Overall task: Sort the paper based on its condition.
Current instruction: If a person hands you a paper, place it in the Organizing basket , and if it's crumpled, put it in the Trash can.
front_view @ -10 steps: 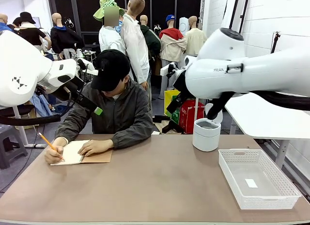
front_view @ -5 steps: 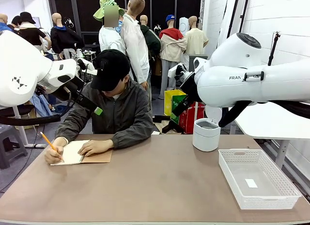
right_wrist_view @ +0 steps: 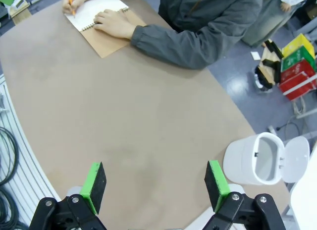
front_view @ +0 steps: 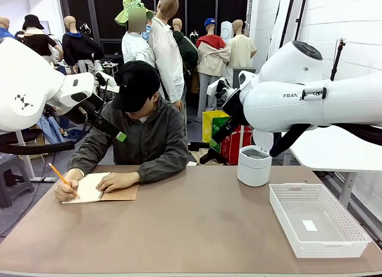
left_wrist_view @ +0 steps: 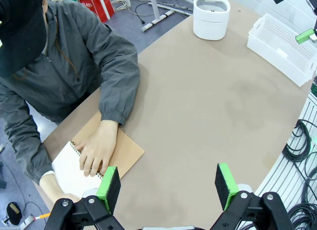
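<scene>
The loose off-white sheets of paper are out of view. At the far left of the table a person writes with a pencil on the white page of a spiral notebook with a brown kraft cover, the other hand resting flat on it. My left gripper hangs open high above the table near the notebook, nothing between its green pads. My right gripper is also open and empty, high over the table's middle, with the notebook far off.
A white lidded bin stands at the back right, also in the left wrist view and in the right wrist view. A white mesh basket at the right front holds a tiny white slip. The brown tabletop is bare in the middle.
The right arm swung a little to the right a second ago and has held still since. The person keeps writing; the left arm has not moved.
</scene>
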Available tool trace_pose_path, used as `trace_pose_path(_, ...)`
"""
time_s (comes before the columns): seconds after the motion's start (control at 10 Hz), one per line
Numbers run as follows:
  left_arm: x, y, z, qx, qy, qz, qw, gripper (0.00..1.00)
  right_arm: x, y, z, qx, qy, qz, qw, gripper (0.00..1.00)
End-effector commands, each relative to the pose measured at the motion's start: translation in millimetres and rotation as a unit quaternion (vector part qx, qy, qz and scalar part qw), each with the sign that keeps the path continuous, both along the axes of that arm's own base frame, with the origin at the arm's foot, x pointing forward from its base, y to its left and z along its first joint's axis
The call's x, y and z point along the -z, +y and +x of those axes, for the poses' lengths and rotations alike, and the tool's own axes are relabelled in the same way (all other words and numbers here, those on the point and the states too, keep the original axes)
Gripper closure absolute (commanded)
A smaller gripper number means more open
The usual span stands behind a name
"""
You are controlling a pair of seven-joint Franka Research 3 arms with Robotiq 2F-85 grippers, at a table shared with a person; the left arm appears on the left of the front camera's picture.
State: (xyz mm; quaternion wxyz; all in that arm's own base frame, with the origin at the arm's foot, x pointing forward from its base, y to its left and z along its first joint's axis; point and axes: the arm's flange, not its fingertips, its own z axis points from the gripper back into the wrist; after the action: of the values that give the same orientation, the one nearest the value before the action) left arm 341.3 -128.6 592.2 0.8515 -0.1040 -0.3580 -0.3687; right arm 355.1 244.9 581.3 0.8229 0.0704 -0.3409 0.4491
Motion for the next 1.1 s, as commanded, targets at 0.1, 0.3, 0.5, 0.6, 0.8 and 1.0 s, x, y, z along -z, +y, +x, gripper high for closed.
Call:
trace_pose_path(0.1,-1.4,1.4,1.1,0.001,0.003,-0.002,1.000,0.00,-0.9,0.4,0.2,0.004,0.000,-0.005,1.000,0.00)
trace_pose_path(0.3,-1.4,1.4,1.1,0.001,0.003,-0.002,1.000,0.00,-0.9,0.4,0.2,0.004,0.000,-0.005,1.000,0.00)
trace_pose_path(0.5,-1.4,1.4,1.1,0.001,0.003,-0.002,1.000,0.00,-0.9,0.4,0.2,0.004,0.000,-0.005,1.000,0.00)
trace_pose_path(0.6,-1.4,1.4,1.1,0.001,0.003,-0.002,1.000,0.00,-0.9,0.4,0.2,0.004,0.000,-0.005,1.000,0.00)
trace_pose_path(0.8,-1.4,1.4,1.1,0.001,0.003,-0.002,1.000,0.00,-0.9,0.4,0.2,0.004,0.000,-0.005,1.000,0.00)
trace_pose_path(1.0,-1.4,1.4,1.1,0.001,0.003,-0.002,1.000,0.00,-0.9,0.4,0.2,0.004,0.000,-0.005,1.000,0.00)
